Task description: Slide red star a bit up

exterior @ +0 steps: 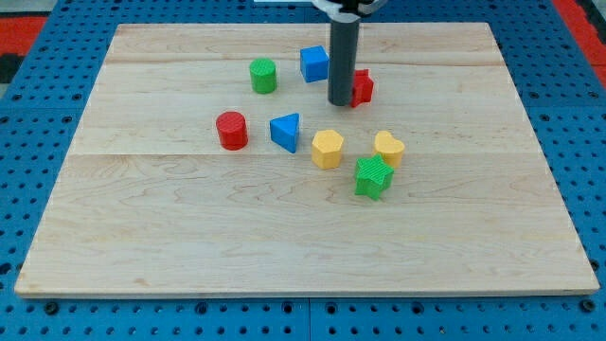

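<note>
The red star [362, 87] lies near the view's top centre, partly hidden behind my rod. My tip [341, 102] rests on the board just left of and slightly below the star, touching or nearly touching it. A blue cube [314, 63] sits just up and left of the tip.
A green cylinder [263, 75] is left of the blue cube. A red cylinder [231, 130], a blue triangle [285, 132], a yellow hexagon [327, 149], a yellow heart [388, 148] and a green star [373, 176] lie below. The wooden board [142, 237] sits on a blue pegboard.
</note>
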Tool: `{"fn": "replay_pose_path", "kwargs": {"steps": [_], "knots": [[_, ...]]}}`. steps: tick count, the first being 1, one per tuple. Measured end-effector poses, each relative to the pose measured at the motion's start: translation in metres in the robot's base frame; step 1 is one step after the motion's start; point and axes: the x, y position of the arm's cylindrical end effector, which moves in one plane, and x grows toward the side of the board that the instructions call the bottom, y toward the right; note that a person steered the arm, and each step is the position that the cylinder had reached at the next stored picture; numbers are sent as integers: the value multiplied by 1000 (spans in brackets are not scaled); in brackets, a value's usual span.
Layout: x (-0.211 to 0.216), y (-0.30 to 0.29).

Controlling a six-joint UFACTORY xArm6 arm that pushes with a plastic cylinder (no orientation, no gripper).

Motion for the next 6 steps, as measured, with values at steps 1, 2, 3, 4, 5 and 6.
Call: {"fn": "replay_pose_path", "kwargs": {"steps": [1, 2, 3, 4, 5, 6], "knots": [[-4, 49], [-32, 65], [-49, 51], [-22, 51], [-30, 30], [-79, 30]]}}
